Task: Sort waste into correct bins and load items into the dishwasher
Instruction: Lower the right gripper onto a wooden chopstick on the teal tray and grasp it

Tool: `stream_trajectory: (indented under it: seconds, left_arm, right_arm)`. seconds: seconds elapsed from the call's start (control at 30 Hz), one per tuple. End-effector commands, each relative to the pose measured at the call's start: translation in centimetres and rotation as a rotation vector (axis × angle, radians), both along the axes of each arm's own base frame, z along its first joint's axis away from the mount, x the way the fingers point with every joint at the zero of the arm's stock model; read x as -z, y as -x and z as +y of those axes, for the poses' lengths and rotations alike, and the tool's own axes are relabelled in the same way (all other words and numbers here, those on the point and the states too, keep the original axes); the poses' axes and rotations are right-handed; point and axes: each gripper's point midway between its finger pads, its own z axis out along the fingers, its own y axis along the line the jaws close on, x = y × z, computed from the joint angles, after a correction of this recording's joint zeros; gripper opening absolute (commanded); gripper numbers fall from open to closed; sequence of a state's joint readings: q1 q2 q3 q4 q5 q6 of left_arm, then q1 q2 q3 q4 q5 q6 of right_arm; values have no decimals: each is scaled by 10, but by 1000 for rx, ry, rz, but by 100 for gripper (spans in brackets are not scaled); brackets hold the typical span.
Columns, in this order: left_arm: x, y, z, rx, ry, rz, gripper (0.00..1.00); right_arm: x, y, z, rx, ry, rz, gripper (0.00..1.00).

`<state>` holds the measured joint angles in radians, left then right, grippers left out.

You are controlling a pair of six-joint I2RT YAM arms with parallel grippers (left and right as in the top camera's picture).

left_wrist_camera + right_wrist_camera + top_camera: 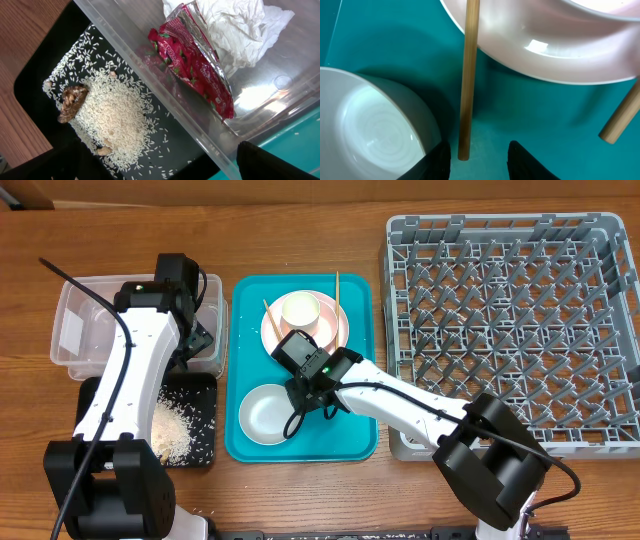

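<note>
Sorting is judged done: napkin [235, 30] and wrapper [195, 65] are seen in the tub [75, 330] at 10 o'clock, rice [115, 115] on the black tray [95, 395] at 8. Loading is not yet begun: nothing is held in the rack [510, 320] at 3, and plate [340, 330], cup [300, 310] and bowl [265, 412] are found on the teal tray [355, 430]. The left gripper [200, 338] is held open and empty; the right gripper [479, 162] is spread around a chopstick [467, 75] end.

Left arm [135, 370] raised left of the tray [345, 442], left gripper [200, 338] spread wide, right arm [400, 405] reaching over the tray, right gripper [475, 160] low, fingers parted.

Chopstick [469, 75] — between white bowl [375, 130], pink plate [545, 45]
</note>
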<state>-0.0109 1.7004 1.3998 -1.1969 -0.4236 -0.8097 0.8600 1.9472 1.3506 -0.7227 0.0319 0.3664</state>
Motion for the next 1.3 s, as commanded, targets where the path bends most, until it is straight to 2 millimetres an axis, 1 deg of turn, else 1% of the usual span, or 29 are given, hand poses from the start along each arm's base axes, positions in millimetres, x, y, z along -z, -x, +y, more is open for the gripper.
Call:
stream_trajectory:
  seconds: [0.0,0.03,0.17,0.33,0.47,0.53,0.67,0.97,1.03,1.07,1.1,1.27]
  left_arm:
    - [-3,-3,5,-11,-20,-9,100]
    - [-3,-3,5,-11,-20,-9,100]
    - [-3,-3,5,-11,-20,-9,100]
    - [-3,-3,5,-11,-20,-9,100]
    - [-3,-3,5,-11,-20,-9,100]
    - [-3,-3,5,-11,-20,-9,100]
    - [-3,-3,5,-11,-20,-9,100]
    - [-3,-3,5,-11,-20,-9,100]
    - [-3,-3,5,-11,-20,-9,100]
    - [-3,-3,5,-11,-20,-9,100]
    - [-3,-3,5,-11,-20,-9,100]
    - [-3,-3,5,-11,-20,-9,100]
  right_arm:
    - [-18,-7,6,9,-31,-44,40]
    - [-18,-11,3,19,-18,-65,41]
    - [-18,-11,4,23,-22,-64,40]
    - [-7,-11,7,36,-34,-56,40]
    - [-5,-11,8,36,-34,-56,38]
    - [-5,-11,7,36,-33,-55,36]
    - [-1,-9,5,36,-27,-49,36]
    - [7,-4,8,25,-53,-31,36]
    - [8,-3,7,25,-52,-30,33]
    - [8,-3,7,24,-52,-30,27]
    - [8,-3,7,25,-52,-30,24]
    - [8,-3,8,23,-55,-26,21]
